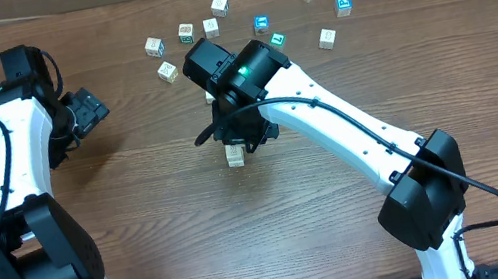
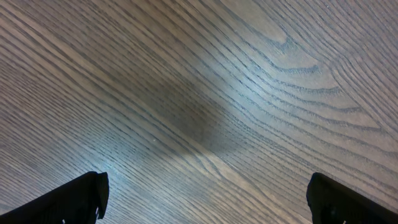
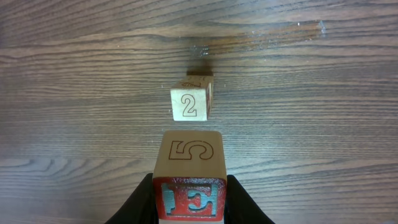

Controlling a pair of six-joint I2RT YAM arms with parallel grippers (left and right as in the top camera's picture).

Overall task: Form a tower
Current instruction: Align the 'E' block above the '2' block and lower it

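The right fingers (image 3: pixel 138 200) pinched a cube (image 3: pixel 189 155) marked 5 on top with a light blue E on its red near face, held just at 12 o'clock of the tower (image 3: pixel 189 104), whose top face read 2, near the middle of the tabletop (image 1: pixel 139 209). The left fingers (image 2: pixel 74 199) stood wide over bare wood at 9 o'clock. Loose cubes (image 1: pixel 220 5) lay scattered toward 12 o'clock.
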